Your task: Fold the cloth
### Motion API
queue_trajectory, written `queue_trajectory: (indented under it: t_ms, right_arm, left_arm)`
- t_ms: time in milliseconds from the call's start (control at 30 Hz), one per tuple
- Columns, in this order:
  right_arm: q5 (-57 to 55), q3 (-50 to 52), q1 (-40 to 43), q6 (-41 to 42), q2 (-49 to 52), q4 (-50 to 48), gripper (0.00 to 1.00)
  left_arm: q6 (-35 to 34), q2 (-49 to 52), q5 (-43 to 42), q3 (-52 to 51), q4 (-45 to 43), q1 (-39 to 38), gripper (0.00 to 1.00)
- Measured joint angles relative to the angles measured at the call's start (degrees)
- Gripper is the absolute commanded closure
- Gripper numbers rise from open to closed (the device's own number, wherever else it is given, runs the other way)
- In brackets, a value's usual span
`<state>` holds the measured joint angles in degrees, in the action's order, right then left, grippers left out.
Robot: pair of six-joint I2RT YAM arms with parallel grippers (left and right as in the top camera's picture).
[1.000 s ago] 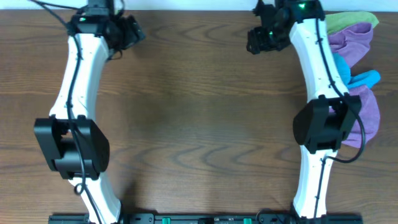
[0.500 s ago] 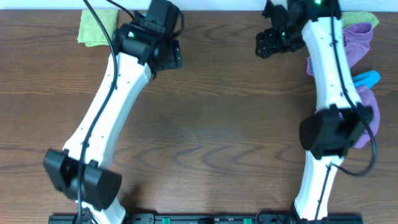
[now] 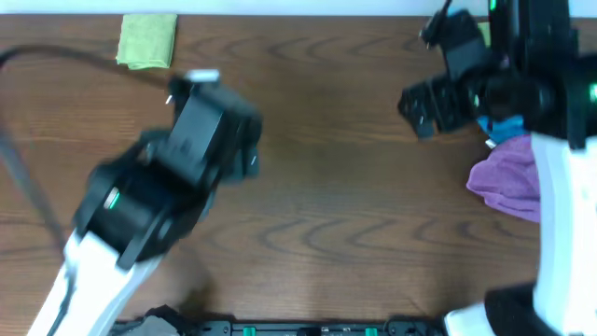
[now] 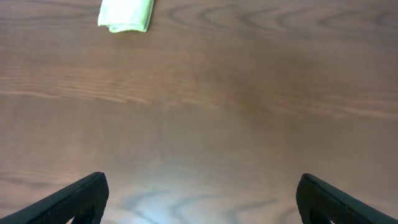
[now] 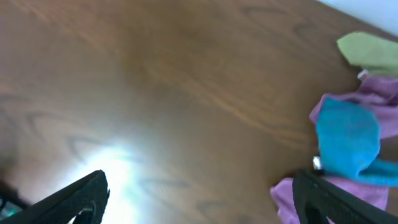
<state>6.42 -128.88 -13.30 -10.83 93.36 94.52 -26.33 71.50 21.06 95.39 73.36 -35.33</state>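
The left hand (image 4: pixel 205 208) has its two dark fingers spread wide with nothing between them, above the brown wood-grain counter (image 4: pixel 205 112). Well ahead of it, near the counter's back edge, a small folded lime-green cloth (image 4: pixel 126 15) lies flat. The right hand (image 5: pixel 205 199) is likewise spread and empty. Off to the right in its wrist view sits a loose heap: a crumpled bright-blue cloth (image 5: pixel 347 140) against a rumpled purple cloth (image 5: pixel 382 93), with a pale green cloth (image 5: pixel 370 51) just behind. From overhead, the heap is by the counter's right edge.
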Motion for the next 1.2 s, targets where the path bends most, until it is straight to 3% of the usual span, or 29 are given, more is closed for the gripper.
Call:
queue_trajectory:
  t_ms: [267,500,667,1200]
  right_arm:
    - [-4.94,26.08,-4.55,3.48,-25.40,-4.24,0.01]
    - [-4.98,48.11,-4.57,5.16,-47.47,-10.78,0.01]
    - [-4.92,53.44,-4.57,6.88,-51.60,-10.64,0.01]
    - [-4.92,53.64,-4.57,7.54,-51.87,-10.45,0.01]
  left_arm:
    - [-4.35,-18.29,0.39,-17.31,-0.72,-4.92,0.05]
    - [-7.34,-20.74,0.33,-27.06,-7.23,-10.23,0.05]
    - [-8.20,-18.88,0.33,-28.63,-10.84,-10.64,0.05]
    - [-8.41,-19.10,-5.73,-28.63,-11.63,-10.64,0.05]
